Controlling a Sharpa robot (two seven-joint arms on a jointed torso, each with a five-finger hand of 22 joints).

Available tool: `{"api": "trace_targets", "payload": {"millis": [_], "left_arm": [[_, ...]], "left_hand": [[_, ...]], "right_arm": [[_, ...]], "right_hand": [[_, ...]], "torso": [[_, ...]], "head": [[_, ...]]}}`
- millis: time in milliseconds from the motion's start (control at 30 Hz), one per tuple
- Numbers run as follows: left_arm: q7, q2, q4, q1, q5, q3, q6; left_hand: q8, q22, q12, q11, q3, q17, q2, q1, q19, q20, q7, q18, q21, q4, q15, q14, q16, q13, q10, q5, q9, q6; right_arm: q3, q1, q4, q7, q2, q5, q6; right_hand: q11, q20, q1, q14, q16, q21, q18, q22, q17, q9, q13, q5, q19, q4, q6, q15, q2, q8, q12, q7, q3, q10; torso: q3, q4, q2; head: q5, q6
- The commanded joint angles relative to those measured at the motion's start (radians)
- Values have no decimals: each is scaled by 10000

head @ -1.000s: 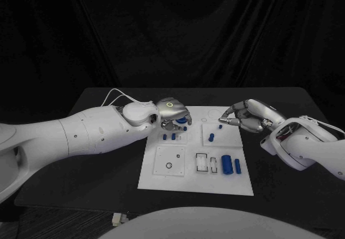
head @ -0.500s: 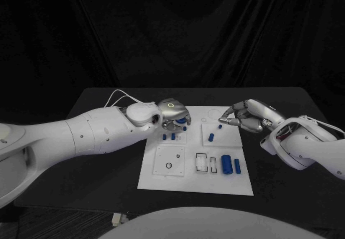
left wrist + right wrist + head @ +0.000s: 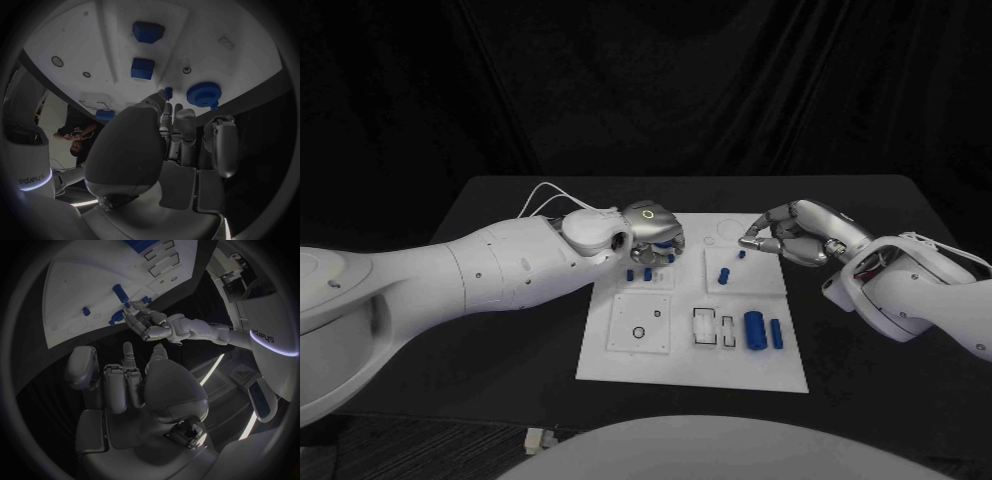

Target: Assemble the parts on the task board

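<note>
Two hands over task board [image 3: 692,366], left hand [image 3: 651,231] above blue parts [image 3: 646,270]

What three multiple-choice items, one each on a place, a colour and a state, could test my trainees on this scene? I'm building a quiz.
1. Where is the silver left hand?
A. over the white task board's far left corner
B. on the bare black table
C. at the board's near edge

2. What colour are the small plastic parts on the board?
A. red
B. blue
C. green

3. How is the big blue cylinder placed?
A. standing upright
B. held by the right hand
C. lying on the board

Key:
1. A, the head view shows it there.
2. B, every piece shows blue.
3. C, it lies flat near the board's near right corner, untouched.
</note>
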Motion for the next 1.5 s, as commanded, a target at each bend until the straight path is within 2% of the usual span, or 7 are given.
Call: {"api": "trace_targets", "payload": {"millis": [33,567,1067,1233,1400,1467,1500], "left_arm": [[107,81,-83,-44,-22,10,93],[169,336,-480,-197,-22,11,201],[466,365,-648,-331,-22,12,-394],[469,171,-447,-337,-22,12,-785],[406,-355,157,-301,-22,15,-1280],[346,-704,570,-179,-22,16,-1366],[339,-761,636,-148,-22,16,-1372]], "left_hand": [[70,2001,62,31,42,97,67,24,129,-104,4,-132,101,-48,-4,139,97,8,113,35,21,112],[224,2065,104,-60,291,114,118,77,237,-138,142,-178,324,-183,-65,259,239,-19,594,142,82,423],[652,2075,162,-170,594,-214,266,59,263,-162,277,-188,367,-478,-116,338,143,-94,1777,344,286,1391],[740,2059,97,-149,638,-281,279,74,243,-168,348,-176,311,-610,-125,433,126,-131,2081,366,338,1666],[668,2033,-100,-115,692,-437,211,71,208,-173,363,-157,220,-662,-127,475,19,-214,2124,319,316,1657],[627,2026,-206,-106,721,-446,180,36,200,-175,361,-153,196,-652,-126,516,7,-261,2148,261,302,1648],[620,2028,-229,-109,728,-453,174,28,203,-175,354,-155,203,-649,-125,524,1,-271,2154,242,299,1650]], "right_arm": [[5,-22,0,-156,0,-24,58],[5,-27,-10,-179,-11,-24,87],[4,-36,-14,-201,-33,-24,104],[4,-41,-11,-218,-45,-24,122],[4,-45,-14,-238,-76,-24,149],[4,-47,-19,-251,-85,-24,168],[4,-48,-21,-253,-86,-24,171]], "right_hand": [[-61,6,40,677,10,-67,10,1190,1017,13,1941,67,17,-21,10,-102,-1,40,-37,-19,-56,546],[-61,5,41,674,3,-80,12,1189,1004,13,1928,72,15,-21,7,-102,7,37,-46,-20,-59,538],[-61,5,41,674,3,-80,12,1189,1004,13,1928,72,15,-21,7,-102,7,37,-46,-20,-59,538],[-62,3,45,666,-13,-107,16,1184,976,12,1917,77,8,-22,2,-102,17,32,-54,-19,-65,530],[-62,3,45,666,-13,-107,16,1184,976,12,1917,77,8,-22,2,-102,17,32,-54,-19,-65,530],[-62,3,45,666,-13,-107,16,1184,976,12,1917,77,8,-22,2,-102,17,32,-54,-19,-65,530],[-62,3,45,666,-13,-107,16,1184,976,12,1917,77,8,-22,2,-102,17,32,-54,-19,-65,530]], "torso": [[-1,2,3],[-2,1,-1],[0,1,0],[1,1,-1],[0,2,-2],[1,3,-3],[-1,3,-4]], "head": [[-8,0],[-7,0],[-21,0],[-26,0],[-61,0],[-69,0],[-69,0]]}}
